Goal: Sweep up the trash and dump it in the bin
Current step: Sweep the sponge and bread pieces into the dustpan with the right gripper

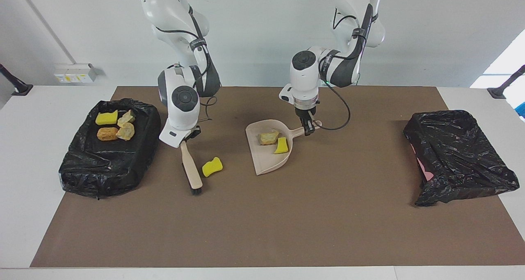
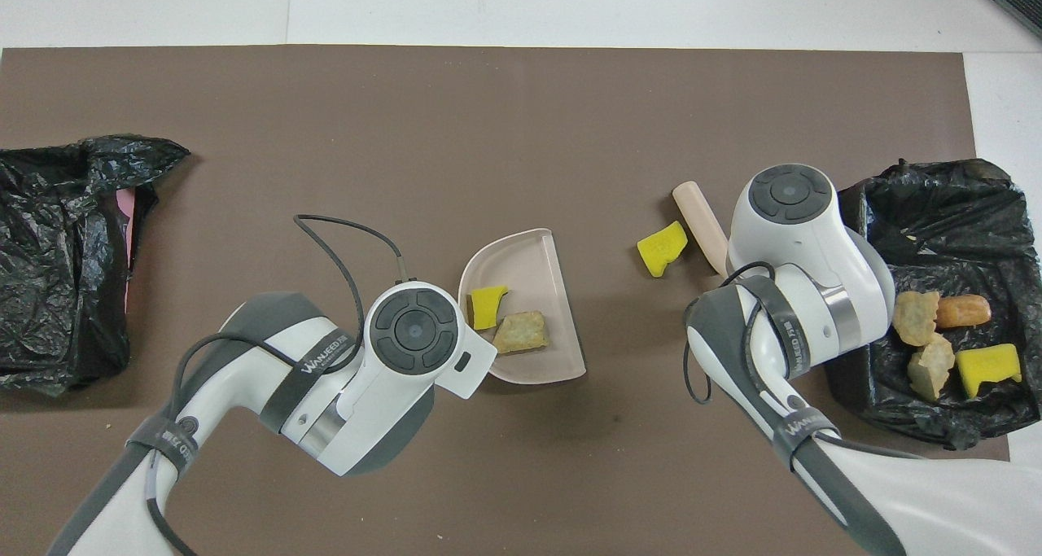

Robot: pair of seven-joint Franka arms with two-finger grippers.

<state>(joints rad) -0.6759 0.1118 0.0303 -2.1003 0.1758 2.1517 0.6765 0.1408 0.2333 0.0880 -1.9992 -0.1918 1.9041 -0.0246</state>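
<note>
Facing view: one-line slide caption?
Right gripper holds brush beside loose yellow sponge; left gripper holds dustpan with two scraps.
</note>
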